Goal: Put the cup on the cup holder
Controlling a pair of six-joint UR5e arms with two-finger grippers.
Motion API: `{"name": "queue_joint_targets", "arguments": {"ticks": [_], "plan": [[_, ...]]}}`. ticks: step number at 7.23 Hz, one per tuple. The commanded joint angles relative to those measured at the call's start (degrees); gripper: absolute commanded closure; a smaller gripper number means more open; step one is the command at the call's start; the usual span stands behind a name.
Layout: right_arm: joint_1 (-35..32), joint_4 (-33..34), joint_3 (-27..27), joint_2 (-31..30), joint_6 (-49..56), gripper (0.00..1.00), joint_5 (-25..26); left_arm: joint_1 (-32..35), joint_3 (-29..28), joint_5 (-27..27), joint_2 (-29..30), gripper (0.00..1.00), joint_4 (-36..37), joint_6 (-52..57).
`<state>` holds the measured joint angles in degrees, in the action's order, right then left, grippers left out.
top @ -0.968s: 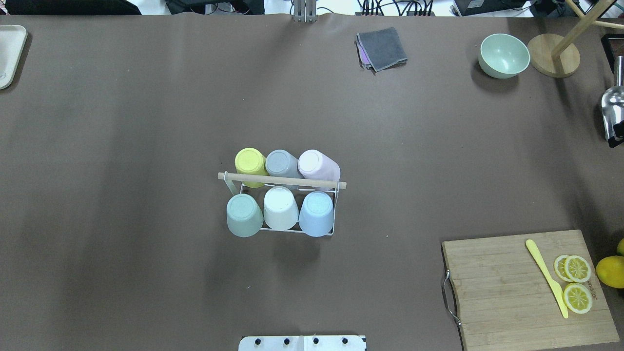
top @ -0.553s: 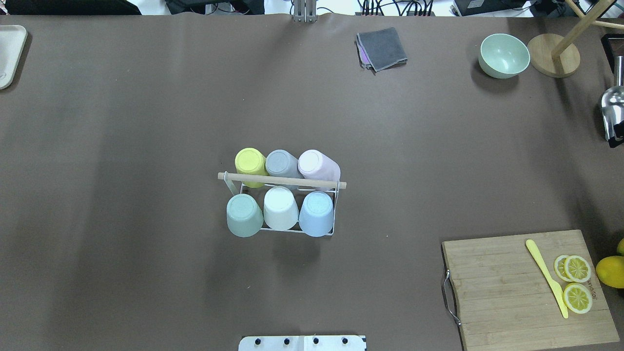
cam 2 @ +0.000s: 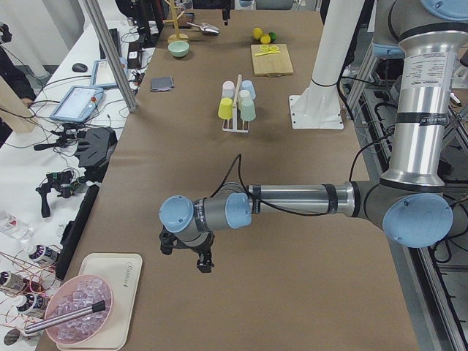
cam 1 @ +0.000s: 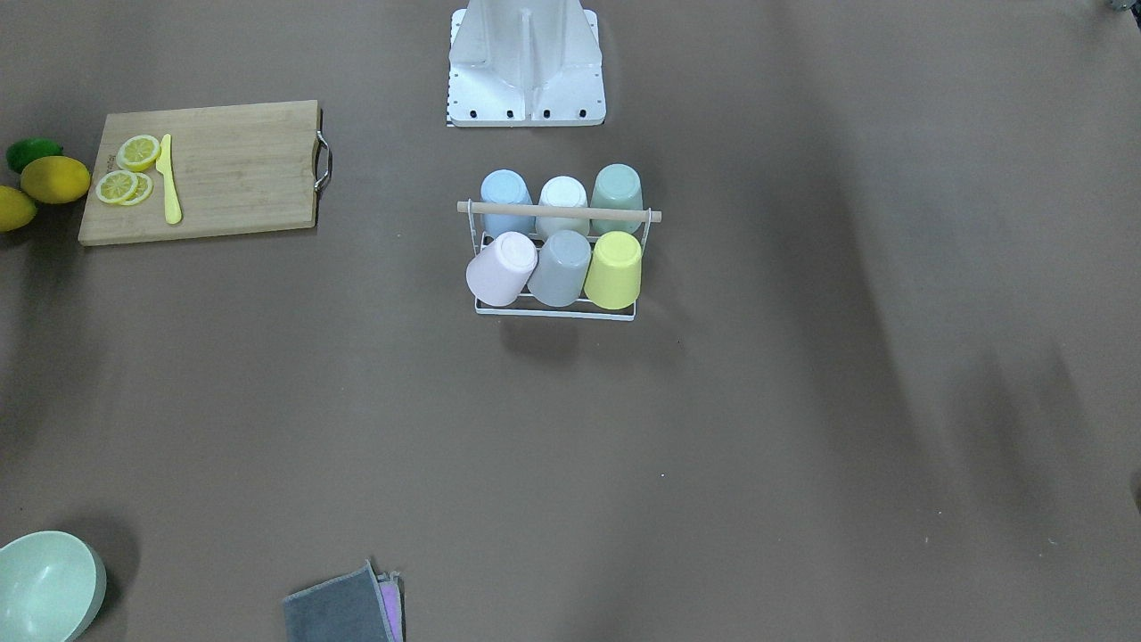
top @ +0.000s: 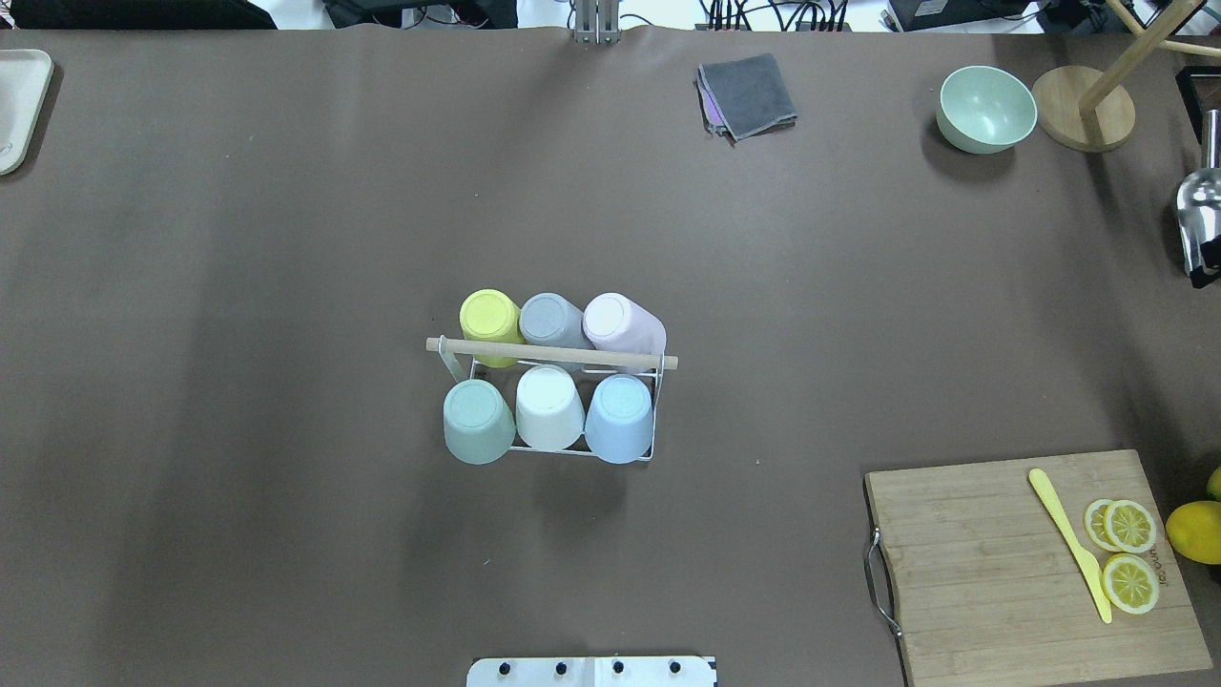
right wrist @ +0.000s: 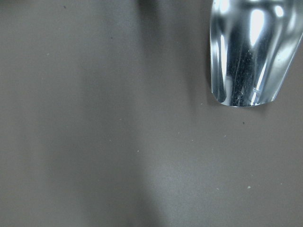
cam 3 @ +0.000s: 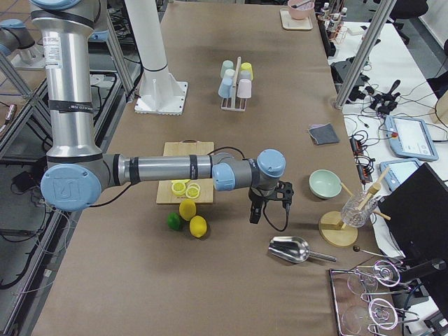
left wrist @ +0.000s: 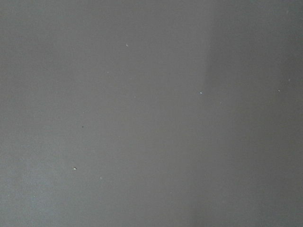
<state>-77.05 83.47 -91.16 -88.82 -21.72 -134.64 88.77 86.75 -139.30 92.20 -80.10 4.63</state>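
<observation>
**Left gripper** [cam 2: 203,259]: hangs fingers-down over bare table [top: 286,239] at the robot's left end, near a white tray [cam 2: 126,276]. Nothing is visibly held. The fingers are spread.

**Right gripper** [cam 3: 254,212]: hangs fingers-down at the opposite end, just beside a metal scoop [right wrist: 246,52]. Nothing is visibly held, and its fingers are spread too.

**Cup holder** [top: 553,354]: stands mid-table, well apart from both arms, directly in front of the robot's base.

**Cups, six:** yellow cup [top: 490,318], grey cup [top: 551,320], pink cup [top: 622,324], green cup [top: 475,420], white cup [top: 548,405] and blue cup [top: 618,416]. Each sits upside down on the rack, three on either side of the rod.

**Status:** every place looks filled and no loose cup shows. The placing looks finished, which probably explains the arms being parked clear.

**Obscured:** the cups cover the prongs. Both grippers lie outside the overhead and front views. Neither wrist camera shows any fingers, and the left one shows only table.
</observation>
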Motion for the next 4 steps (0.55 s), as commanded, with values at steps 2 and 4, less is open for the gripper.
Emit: {"name": "queue_joint_targets", "arguments": {"ticks": [2,4], "plan": [[-0.03,-0.06,-0.33,-0.47,-0.08,0.01,0.16,-0.09,1.4,0.08,-0.88,0.02,-0.23,0.03],[-0.03,-0.06,-0.33,-0.48,-0.08,0.01,0.16,-0.09,1.66,0.08,-0.88,0.02,-0.15,-0.14]]}}
